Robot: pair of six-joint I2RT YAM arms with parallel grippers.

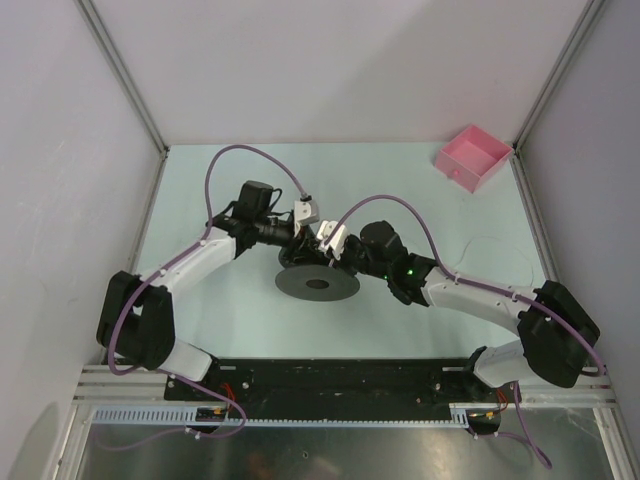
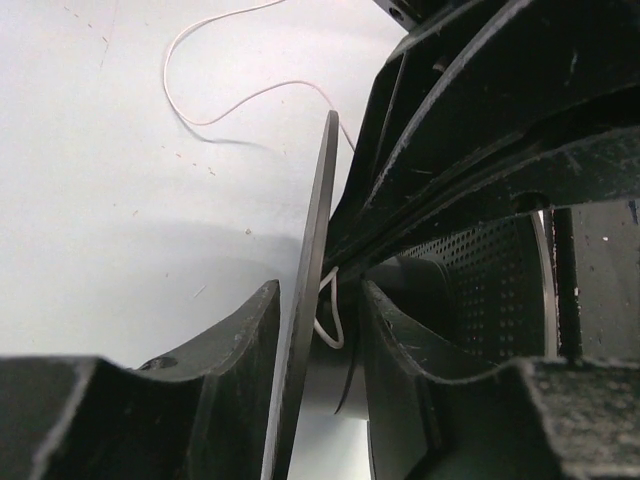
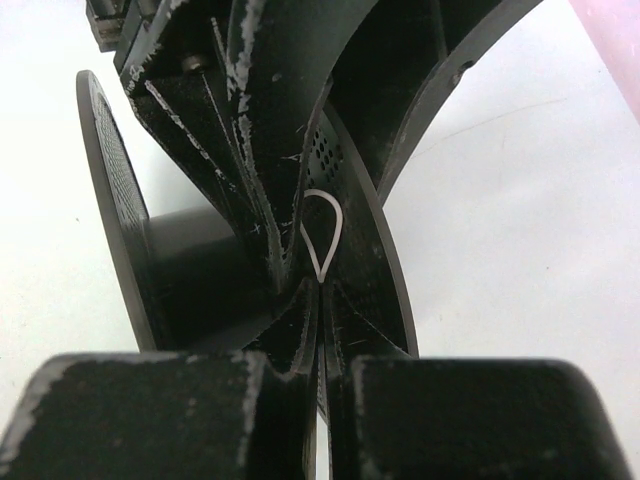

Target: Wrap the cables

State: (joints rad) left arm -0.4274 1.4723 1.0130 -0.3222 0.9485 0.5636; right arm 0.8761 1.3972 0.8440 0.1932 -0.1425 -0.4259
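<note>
The right gripper [image 3: 318,300] is clenched on a small teardrop loop of the wire [image 3: 321,272], against the inner face of the spool [image 1: 317,284]. The left gripper [image 2: 320,310] straddles the spool's rim, but whether it is clamped I cannot tell. The loop points away from the right fingertips. The rest trails off the spool in slack curves with no straight axis. A pull could slip or kink the wire, and slack may snag the rim.

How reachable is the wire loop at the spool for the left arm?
Likely yes: the left gripper straddles the rim of the spool, and the wire loop sits between its fingers. The right gripper, shut on that loop, crowds it.
</note>
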